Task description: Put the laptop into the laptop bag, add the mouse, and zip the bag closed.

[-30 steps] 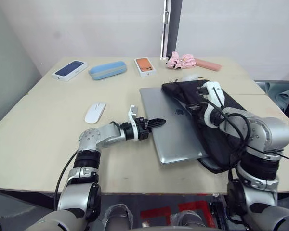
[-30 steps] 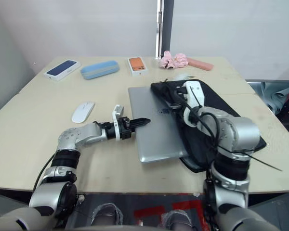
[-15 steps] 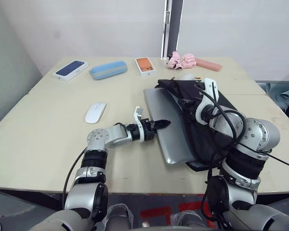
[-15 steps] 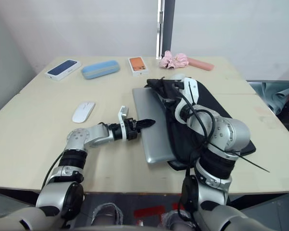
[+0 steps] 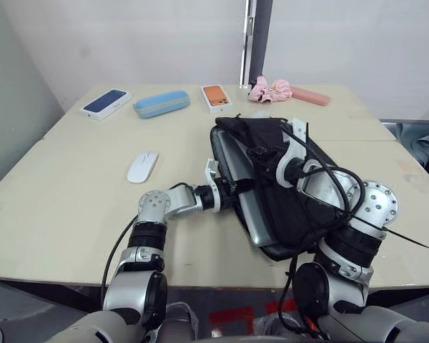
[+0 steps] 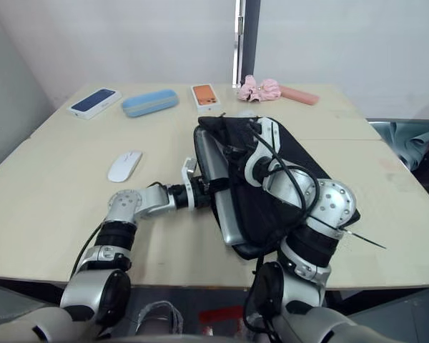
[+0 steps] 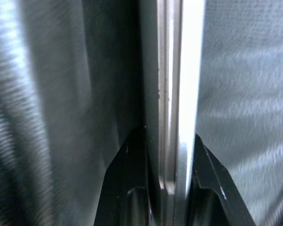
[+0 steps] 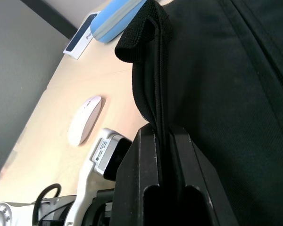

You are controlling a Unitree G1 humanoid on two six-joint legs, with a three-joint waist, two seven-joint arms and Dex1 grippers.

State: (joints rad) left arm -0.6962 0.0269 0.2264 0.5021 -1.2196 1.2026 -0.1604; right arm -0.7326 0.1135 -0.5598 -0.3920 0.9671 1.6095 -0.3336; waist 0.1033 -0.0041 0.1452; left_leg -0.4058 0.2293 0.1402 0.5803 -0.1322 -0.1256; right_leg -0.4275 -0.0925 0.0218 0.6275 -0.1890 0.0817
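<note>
Head views, centre of frame: the laptop point(image 5: 237, 180) lies mostly inside the black bag point(image 5: 300, 193), with only its silver left edge and near corner showing along the bag's open side. The left hand point(image 5: 236, 187) meets that exposed edge from the left; in the left wrist view its two fingers point(image 7: 128, 165) close on either side of the laptop's thin rim, pinching it. The right hand point(image 6: 237, 151) sits on top of the bag, towards its far left part. In the right wrist view, its fingers point(image 8: 140, 160) are pressed together on the black fabric edge of the bag's opening, which runs up from between them and folds over in a loop.

The mouse point(image 5: 141, 167) lies on the bare surface point(image 5: 71, 186), left of the bag and apart from it, at centre left. Along the far edge of the surface, upper frame, from left to right: a dark-faced phone box point(image 5: 104, 103), a blue case point(image 5: 161, 103), an orange-faced phone box point(image 5: 216, 98) and a pink object point(image 5: 270, 90)
</note>
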